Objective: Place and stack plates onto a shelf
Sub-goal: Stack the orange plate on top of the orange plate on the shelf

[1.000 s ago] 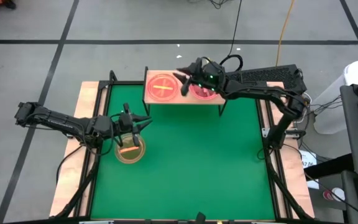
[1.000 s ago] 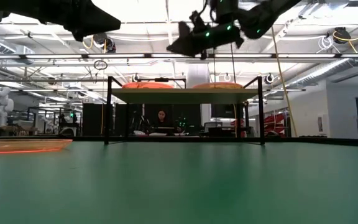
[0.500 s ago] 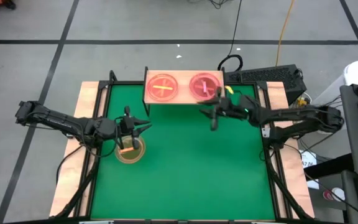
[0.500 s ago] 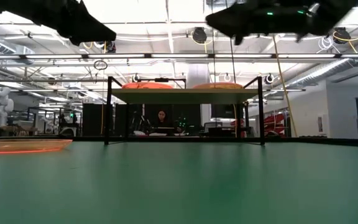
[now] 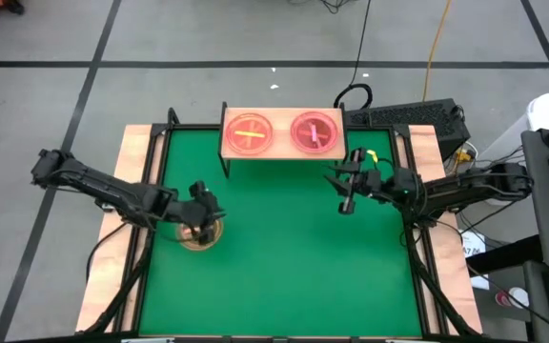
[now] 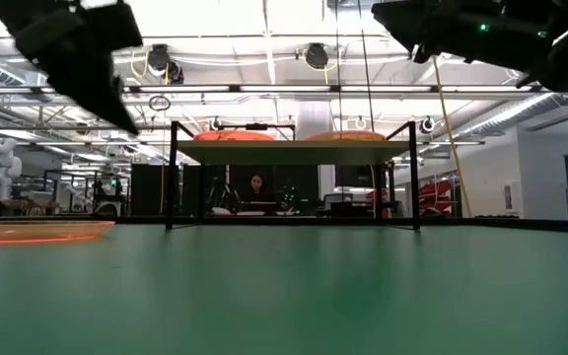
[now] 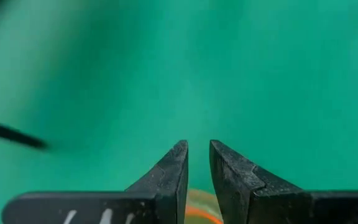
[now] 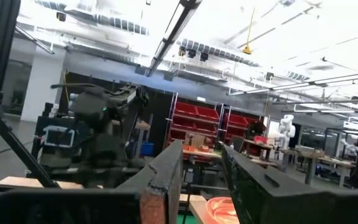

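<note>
The step in hand was judged to be the pick-up of the next plate; two pink plates were already set side by side on the shelf, at the far edge of the green mat — the left one crossed by a yellow bar, the right one by a pink bar.

An amber plate was seen lying flat on the mat near its left edge (how many discs were stacked there could not be told); the left gripper was placed directly over it, part of the disc being hidden beneath the fingers. In the left wrist view the left gripper was shown with a narrow gap between its fingers and nothing pinched between the tips; the amber rim was visible just past them. No grasp was yet made.

The right gripper was held above the mat near its right side, just near of the shelf's right end and apart from it; its fingers were parted with nothing between them.

The next move was judged to call for the left gripper to be lowered onto the rim and clenched on it — then the disc lifted and carried far and right to the shelf, onto one of the plates already there.
</note>
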`<state>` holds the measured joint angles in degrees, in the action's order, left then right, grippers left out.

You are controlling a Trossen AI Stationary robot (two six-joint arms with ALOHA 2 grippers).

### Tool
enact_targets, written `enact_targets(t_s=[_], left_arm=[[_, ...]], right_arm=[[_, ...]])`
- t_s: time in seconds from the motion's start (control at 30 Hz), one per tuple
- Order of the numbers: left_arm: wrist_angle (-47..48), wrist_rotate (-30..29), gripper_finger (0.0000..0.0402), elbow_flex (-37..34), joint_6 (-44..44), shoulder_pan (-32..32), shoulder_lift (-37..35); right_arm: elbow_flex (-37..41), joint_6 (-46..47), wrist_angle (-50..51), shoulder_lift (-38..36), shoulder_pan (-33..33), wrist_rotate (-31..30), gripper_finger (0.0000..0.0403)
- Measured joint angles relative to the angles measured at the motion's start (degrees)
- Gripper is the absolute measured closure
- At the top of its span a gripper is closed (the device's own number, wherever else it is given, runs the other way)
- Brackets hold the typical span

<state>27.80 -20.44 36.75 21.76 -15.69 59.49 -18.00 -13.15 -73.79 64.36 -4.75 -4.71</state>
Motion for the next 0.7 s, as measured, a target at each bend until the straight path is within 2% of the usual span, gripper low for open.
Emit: enact_targets(t_s=[0.17,0.37,0.7], left_arm=[[2.5,6.1,0.0328,0.0,7.2,-2.0,6.0],[3.3,11.7,0.0328,0.0,10.9,-6.6,12.1],[9.7,12.7,0.0328,0.0,22.5,-13.9,14.1]], right_arm=[[0.0,0.0,0.8,0.0,0.0,0.0,0.0307],[0.0,0.4,2.0,0.0,0.0,0.0,0.0307],[0.0,1.9,2.1,0.0,0.0,0.0,0.0307]])
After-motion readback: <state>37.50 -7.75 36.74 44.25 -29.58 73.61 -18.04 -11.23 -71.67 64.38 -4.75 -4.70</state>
